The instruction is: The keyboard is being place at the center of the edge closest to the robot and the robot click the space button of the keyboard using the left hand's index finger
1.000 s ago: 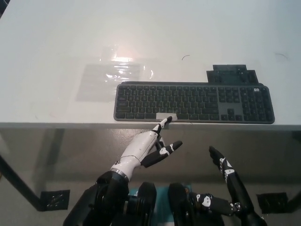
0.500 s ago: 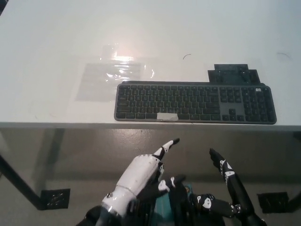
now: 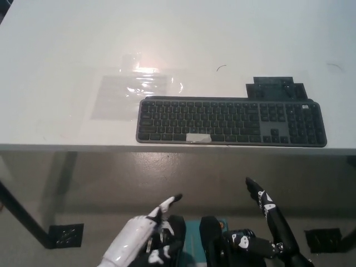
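Left hand (image 3: pixel 139 245): I'm seeing it hanging below the table (image 3: pixel 55 83) edge, index finger pointing toward the keyboard (image 3: pixel 231 121), gripping nothing.
Right hand (image 3: pixel 271 214): resting low, fingers spread, empty.

Matt against gloss.
Keyboard (image 3: pixel 231 121) in matt dark-grey plastic; table (image 3: pixel 55 55) smooth, white, lightly glossy under glare; clear film (image 3: pixel 125 94) shiny, wrinkled; left hand (image 3: pixel 136 242) shelled in glossy white plastic.

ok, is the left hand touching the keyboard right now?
Apart. Head view: the white left hand sits low at the picture's bottom, below the table's near edge, with bare floor between it and the keyboard.
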